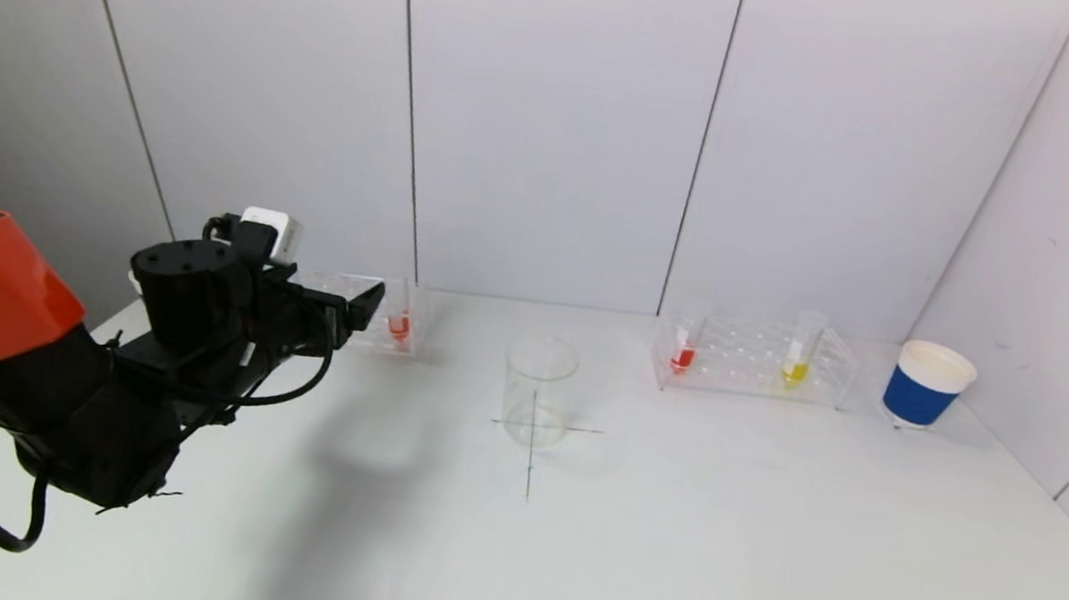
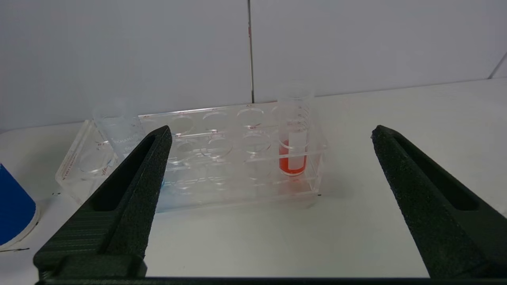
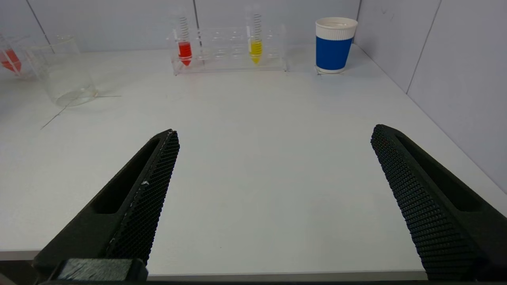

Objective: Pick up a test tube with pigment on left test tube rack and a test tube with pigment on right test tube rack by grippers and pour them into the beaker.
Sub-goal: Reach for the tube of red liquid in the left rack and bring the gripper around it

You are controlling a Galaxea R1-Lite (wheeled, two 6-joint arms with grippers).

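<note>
- Left rack [image 2: 190, 166], at the back of the worktop [image 1: 666, 557]: the red-pigment tube [image 2: 293, 134] stands upright, long axis vertical, mouth up.
- Right rack [image 1: 754, 360]: a red tube [image 1: 684, 349] and a yellow tube [image 1: 798, 355], both upright.
- Beaker [image 1: 538, 389]: stands between the racks, mouth up.
- Left hand [image 2: 269, 136]: fingers spread wide, empty, near the left rack and facing it.
- Right hand [image 3: 273, 136]: fingers spread wide, empty, well short of the right rack; outside the head view.
- A second tube in the left rack is partly hidden behind a finger; its contents cannot be determined.
</note>
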